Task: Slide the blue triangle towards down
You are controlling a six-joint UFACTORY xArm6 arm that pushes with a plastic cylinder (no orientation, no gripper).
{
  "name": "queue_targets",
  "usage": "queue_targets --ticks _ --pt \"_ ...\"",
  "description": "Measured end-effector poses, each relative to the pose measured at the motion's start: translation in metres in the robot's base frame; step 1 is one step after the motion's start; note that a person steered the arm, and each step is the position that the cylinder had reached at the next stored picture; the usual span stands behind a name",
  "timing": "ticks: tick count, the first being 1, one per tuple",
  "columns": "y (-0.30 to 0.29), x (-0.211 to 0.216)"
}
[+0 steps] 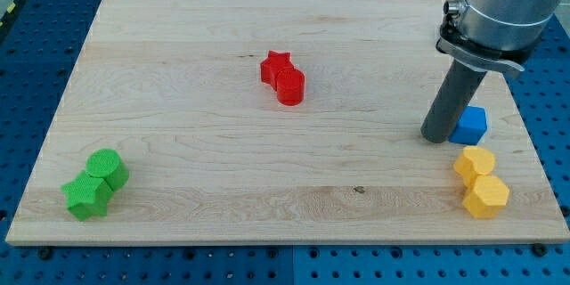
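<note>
The blue block (472, 125) lies near the board's right edge; its left part is hidden behind my rod, so I cannot make out its shape. My tip (439, 137) rests on the board right at the block's left side, seemingly touching it. Two yellow blocks (474, 162) (486, 195) lie just below the blue block, toward the view's bottom right.
A red star (277, 65) and a round red block (290, 86) touch each other at upper centre. Two green blocks (107, 167) (86, 196) sit at the bottom left. The wooden board (223, 160) lies on a blue perforated table.
</note>
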State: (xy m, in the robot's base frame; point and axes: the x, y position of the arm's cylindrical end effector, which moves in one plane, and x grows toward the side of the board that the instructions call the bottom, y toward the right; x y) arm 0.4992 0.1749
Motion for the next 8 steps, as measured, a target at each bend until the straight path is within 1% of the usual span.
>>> queue_targets --ticks 1,2,3,4,5,6,7,8 --pt "-0.007 -0.014" --pt "-0.005 -0.075" --pt "0.026 -0.141" --pt "0.034 -0.192" --pt "0.047 -0.201" --pt "0.047 -0.201" --pt "0.093 -0.201" --pt "0.092 -0.201"
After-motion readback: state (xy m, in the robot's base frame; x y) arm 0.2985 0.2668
